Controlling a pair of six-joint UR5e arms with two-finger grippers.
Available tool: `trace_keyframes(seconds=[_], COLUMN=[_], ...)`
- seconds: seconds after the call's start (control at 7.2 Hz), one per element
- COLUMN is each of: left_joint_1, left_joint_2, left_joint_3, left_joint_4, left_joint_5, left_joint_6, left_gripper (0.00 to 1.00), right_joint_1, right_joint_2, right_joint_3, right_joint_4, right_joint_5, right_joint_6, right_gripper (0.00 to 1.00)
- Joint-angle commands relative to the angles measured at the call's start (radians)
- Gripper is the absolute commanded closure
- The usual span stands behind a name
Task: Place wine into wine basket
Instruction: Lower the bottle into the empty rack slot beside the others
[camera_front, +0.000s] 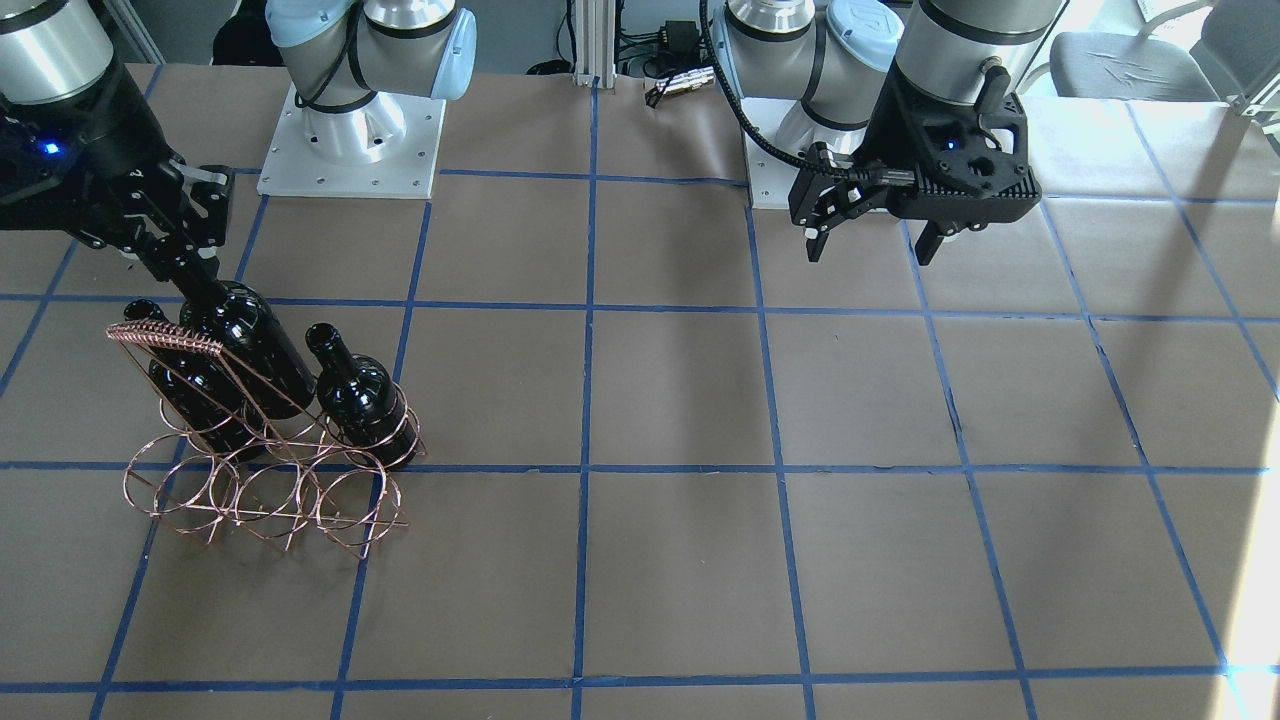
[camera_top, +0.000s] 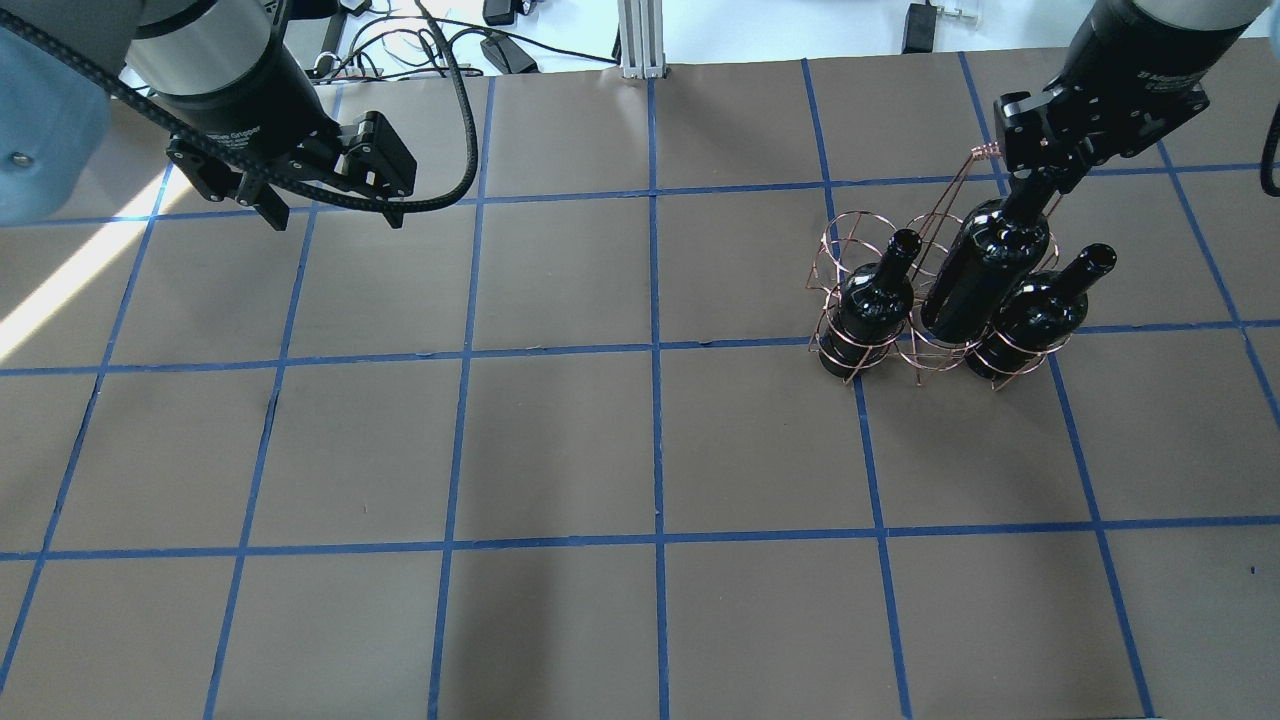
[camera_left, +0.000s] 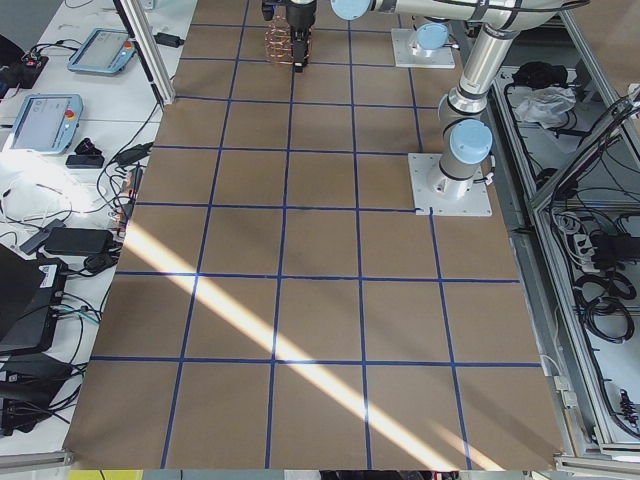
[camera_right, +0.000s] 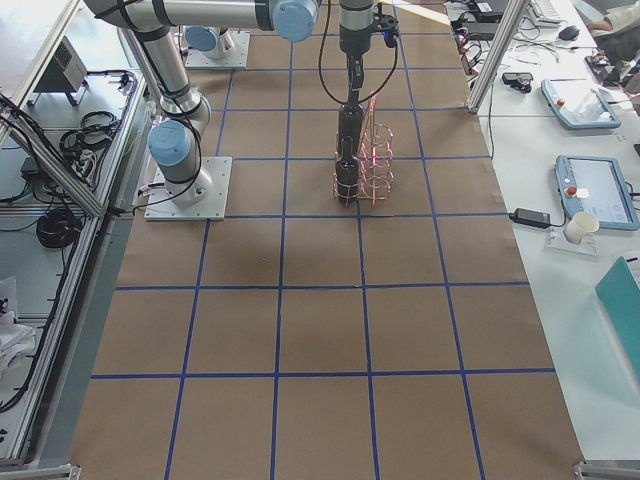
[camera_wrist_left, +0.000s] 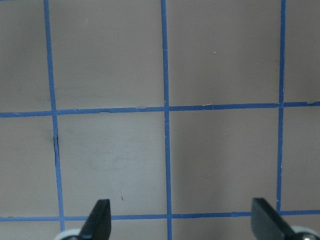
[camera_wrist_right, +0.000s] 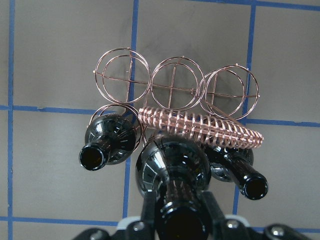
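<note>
My right gripper (camera_top: 1035, 188) is shut on the neck of a dark glass wine bottle (camera_top: 985, 275) and holds it upright, higher than its neighbours. The bottle's base is at the middle ring of the copper wire wine basket (camera_top: 850, 225), in the row nearest the robot. Whether it rests on the bottom is unclear. Two more dark bottles (camera_top: 875, 300) (camera_top: 1030, 312) stand in the rings on either side. The right wrist view shows the held bottle (camera_wrist_right: 172, 167) under the gripper (camera_wrist_right: 175, 220) and three empty rings (camera_wrist_right: 172, 82) beyond the handle. My left gripper (camera_top: 332, 212) is open and empty, far from the basket.
The table is brown paper with a grid of blue tape (camera_top: 655, 350). The two arm bases (camera_front: 350, 140) (camera_front: 790, 150) stand at the robot's edge. Cables and power bricks (camera_top: 500, 50) lie beyond the far edge. The left wrist view shows only bare table (camera_wrist_left: 165, 110).
</note>
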Motion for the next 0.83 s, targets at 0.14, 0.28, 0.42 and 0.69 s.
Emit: trace_keyframes(seconds=[0.14, 0.28, 0.42, 0.69], left_joint_1=[0.0, 0.0, 0.0, 0.0], left_joint_2=[0.002, 0.002, 0.002, 0.002], left_joint_3=[-0.001, -0.001, -0.001, -0.001], left_joint_4=[0.002, 0.003, 0.003, 0.003], left_joint_5=[0.0, 0.002, 0.002, 0.002], left_joint_6=[-0.001, -0.002, -0.002, 0.001], left_gripper=[0.0, 0.0, 0.0, 0.0], right_joint_1=[0.0, 0.0, 0.0, 0.0], right_joint_2=[0.029, 0.036, 0.044, 0.046], right_joint_3=[0.003, 0.003, 0.011, 0.052], right_joint_4=[-0.025, -0.026, -0.031, -0.072], right_joint_5=[0.0, 0.0, 0.0, 0.0], right_joint_6=[0.0, 0.0, 0.001, -0.003], right_gripper=[0.97, 0.97, 0.97, 0.97])
